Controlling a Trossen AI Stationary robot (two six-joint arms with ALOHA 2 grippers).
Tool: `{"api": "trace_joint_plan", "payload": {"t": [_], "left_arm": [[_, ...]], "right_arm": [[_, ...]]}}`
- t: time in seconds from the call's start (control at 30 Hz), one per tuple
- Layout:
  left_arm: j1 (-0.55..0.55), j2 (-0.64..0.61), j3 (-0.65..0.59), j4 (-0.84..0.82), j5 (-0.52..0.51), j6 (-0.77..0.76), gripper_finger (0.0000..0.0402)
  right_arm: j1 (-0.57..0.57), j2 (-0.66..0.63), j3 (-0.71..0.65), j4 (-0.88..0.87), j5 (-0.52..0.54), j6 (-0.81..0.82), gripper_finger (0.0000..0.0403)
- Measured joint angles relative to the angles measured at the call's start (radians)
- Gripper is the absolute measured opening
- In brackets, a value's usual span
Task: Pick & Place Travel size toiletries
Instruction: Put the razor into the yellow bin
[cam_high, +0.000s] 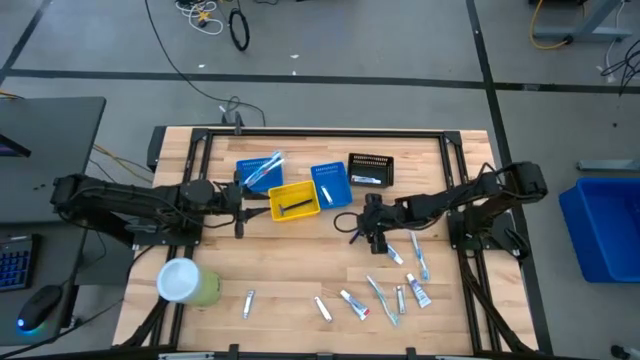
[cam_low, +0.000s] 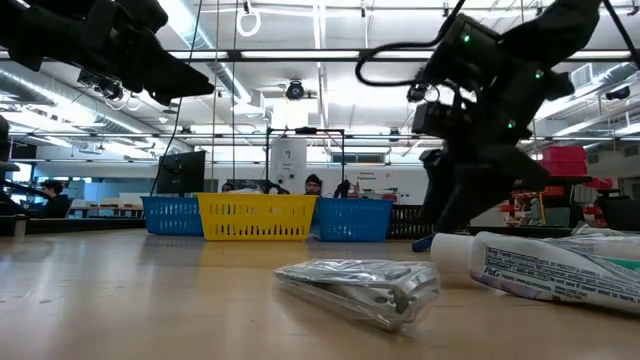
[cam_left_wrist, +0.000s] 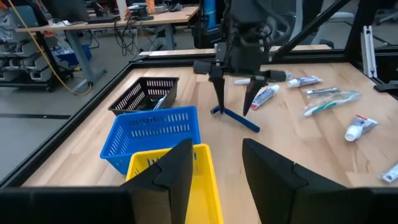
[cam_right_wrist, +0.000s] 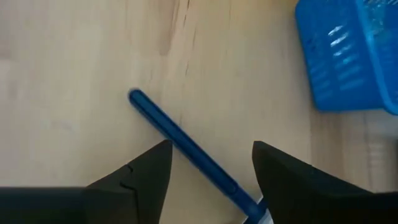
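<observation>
right gripper (cam_high: 358, 233) over toiletries (cam_high: 385, 290), left gripper (cam_high: 240, 197) beside yellow bin (cam_high: 293, 201)

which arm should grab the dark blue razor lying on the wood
Right. The right gripper hangs directly over the dark blue razor, open jaws straddling its handle. The left gripper is beside the yellow bin, farther away.

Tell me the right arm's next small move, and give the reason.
Probably lower the right hand straight down and close on the dark blue razor. Its fingers stand open astride the handle, which lies flat on the table, not yet gripped.
</observation>
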Motion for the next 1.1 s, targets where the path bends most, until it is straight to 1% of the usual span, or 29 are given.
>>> {"api": "trace_joint_plan", "payload": {"t": [0.13, 0.27, 0.43, 0.57, 0.63, 0.73, 0.8, 0.87, 1.0, 1.1], "left_arm": [[0.0, 0.0, 0.0, 0.0, -0.006, 0.0, 0.0149], [0.0, 0.0, 0.0, 0.0, -0.006, 0.002, 0.0149], [0.0, 0.0, 0.0, 0.0, -0.006, 0.002, 0.0149], [0.0, 0.0, 0.0, 0.0, -0.006, 0.002, 0.0149], [0.0, 0.0, 0.0, 0.0, -0.006, -0.002, 0.0149], [0.0, 0.0, 0.0, 0.0, -0.006, -0.052, 0.0149], [0.0, 0.0, 0.0, -0.001, -0.006, -0.089, 0.0149], [0.0, 0.001, 0.0, 0.0, -0.006, -0.117, 0.0149], [0.0, 0.001, 0.0, 0.039, 0.015, -0.206, 0.0149], [-0.001, 0.002, 0.0, 0.076, 0.05, -0.246, 0.0149]], "right_arm": [[-0.016, 0.046, 0.0, 0.0, -0.013, -0.011, 0.0222], [-0.022, 0.072, 0.002, 0.013, -0.047, -0.024, 0.019], [-0.022, 0.075, 0.002, 0.02, -0.101, 0.027, 0.0118], [-0.022, 0.075, 0.002, 0.025, -0.107, 0.103, 0.0056], [-0.021, 0.073, 0.001, 0.039, -0.115, 0.148, 0.0036], [-0.011, 0.08, -0.003, 0.135, -0.135, 0.204, 0.0034], [-0.002, 0.077, -0.002, 0.237, -0.135, 0.21, 0.0037], [0.002, 0.077, -0.002, 0.356, -0.112, 0.202, 0.0046], [0.003, 0.076, -0.001, 0.594, -0.076, 0.122, 0.0052], [-0.005, 0.076, 0.0, 0.672, -0.074, 0.052, 0.0043]]}}
